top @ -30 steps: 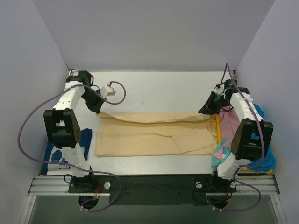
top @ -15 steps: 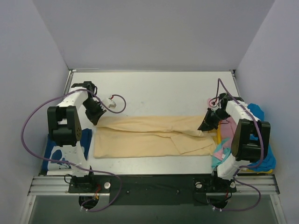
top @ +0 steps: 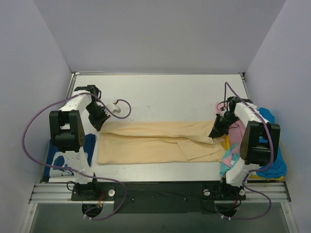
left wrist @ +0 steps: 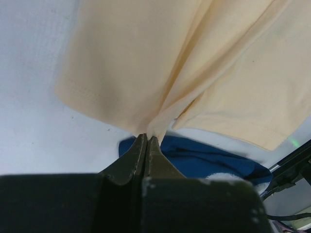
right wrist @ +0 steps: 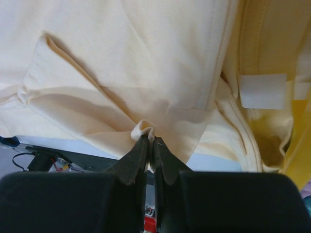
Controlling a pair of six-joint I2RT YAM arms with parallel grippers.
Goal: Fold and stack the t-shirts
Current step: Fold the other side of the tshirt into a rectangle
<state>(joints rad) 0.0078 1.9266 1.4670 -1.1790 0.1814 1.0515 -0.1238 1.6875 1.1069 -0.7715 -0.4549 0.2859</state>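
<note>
1. Biggest worry for me was that both pinches looked pretty thin. The left fingers (left wrist: 134,158) were clamped fully shut on just a gathered bit of the tan t-shirt (top: 155,141) at its hem. The right fingers (right wrist: 137,156) were closed tight on a tiny nub of the same cloth. One uneven tug and I reckon an end slips out, leaving the fold crooked.
2. Other risk: the shirt's right end sat right against the pile of other tees (top: 276,167), so dragging that way could snag one.
3. The shirt itself lay stretched across the middle of the worktop (top: 160,92) between the two arms. Its far edge looked doubled over toward the near side, with a sleeve flap on top near the right. It was mostly flat, with soft creases running into each pinch.
4. A navy tee (left wrist: 194,158) sat by the left arm's base.
</note>
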